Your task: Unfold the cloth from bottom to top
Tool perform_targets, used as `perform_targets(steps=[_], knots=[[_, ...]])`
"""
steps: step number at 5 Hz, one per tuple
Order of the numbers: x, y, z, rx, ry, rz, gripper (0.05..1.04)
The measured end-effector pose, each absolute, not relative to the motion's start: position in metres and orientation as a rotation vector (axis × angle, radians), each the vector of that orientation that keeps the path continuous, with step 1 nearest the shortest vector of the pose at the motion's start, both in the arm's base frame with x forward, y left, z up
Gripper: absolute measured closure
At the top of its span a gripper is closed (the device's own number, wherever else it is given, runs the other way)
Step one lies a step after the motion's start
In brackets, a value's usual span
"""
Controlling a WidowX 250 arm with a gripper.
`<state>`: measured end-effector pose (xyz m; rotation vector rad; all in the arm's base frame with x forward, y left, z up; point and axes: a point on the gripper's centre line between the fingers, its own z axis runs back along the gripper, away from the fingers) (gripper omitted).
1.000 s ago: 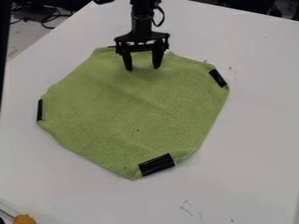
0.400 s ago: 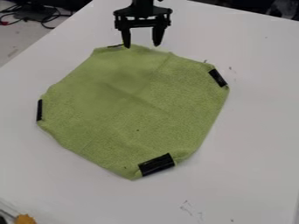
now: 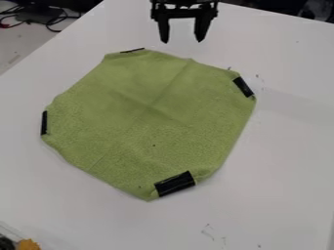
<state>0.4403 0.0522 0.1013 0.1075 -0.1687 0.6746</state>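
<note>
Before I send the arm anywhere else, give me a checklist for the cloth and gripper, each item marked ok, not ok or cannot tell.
1. Gripper open and empty: ok, fingers apart with nothing between them.
2. Gripper off the cloth: ok, it hangs past the cloth's top edge.
3. Cloth spread out on the table: ok, its broad face lies open.
4. Cloth free of creases: not ok, shallow ones cross its upper and middle part.
5. Nothing folded underneath: cannot tell, the underside is hidden.
</note>
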Motion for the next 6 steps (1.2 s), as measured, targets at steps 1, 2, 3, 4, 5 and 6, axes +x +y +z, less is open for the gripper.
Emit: perform_targets(steps=[1, 2, 3, 4, 5, 6], knots=[[0.442, 0.021, 0.112, 0.076, -0.146, 0.646, 0.084], [0.431, -0.004, 0.102, 0.070, -0.083, 0.640, 0.084], [0.400, -0.042, 0.088, 0.060, -0.045, 0.638, 0.084], [0.372, -0.068, 0.088, 0.066, -0.077, 0.645, 0.085], [0.343, -0.084, 0.089, 0.079, -0.074, 0.676, 0.084], [0.315, -0.106, 0.097, 0.059, -0.098, 0.681, 0.084]])
